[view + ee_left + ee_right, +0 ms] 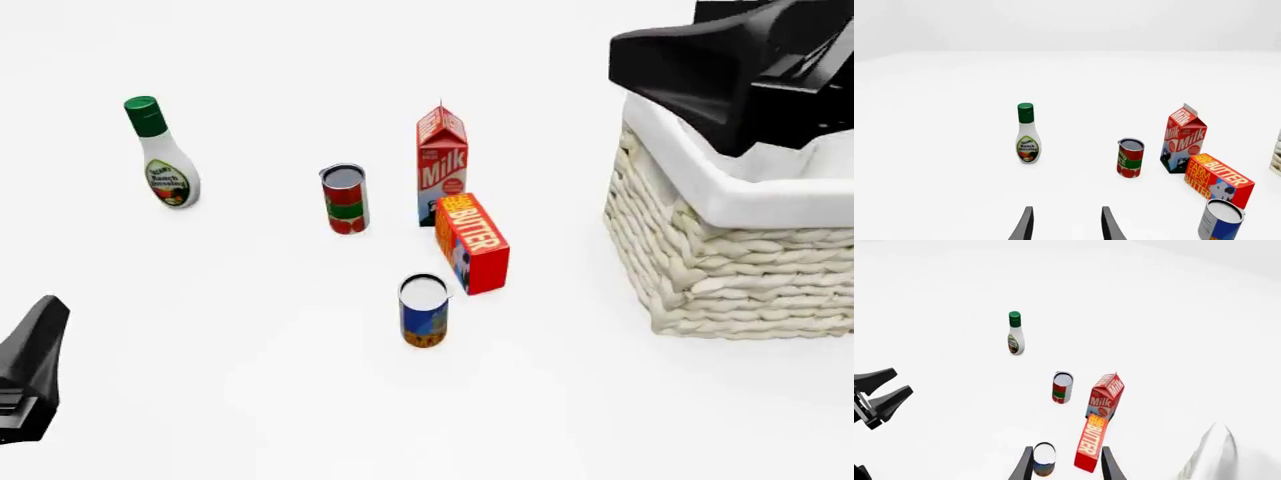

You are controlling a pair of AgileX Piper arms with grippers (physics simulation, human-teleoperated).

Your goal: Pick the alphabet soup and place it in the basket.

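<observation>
The alphabet soup (423,311) is a small can with a blue upper label, an orange-brown base and a pale top. It stands upright in front of the butter box, left of the basket (727,255), a big cream wicker one with white lining. My left gripper (1067,227) is open and empty, well back from the soup (1219,220), at the near left of the table. High up by the basket, my right gripper (1066,466) is open, and the soup (1044,459) shows far below between its fingers.
A ranch dressing bottle (163,155) stands at the far left. A red-and-green can (344,198), a milk carton (442,165) and a butter box (473,243) cluster just behind the soup. The right arm (721,70) hangs over the basket's far rim.
</observation>
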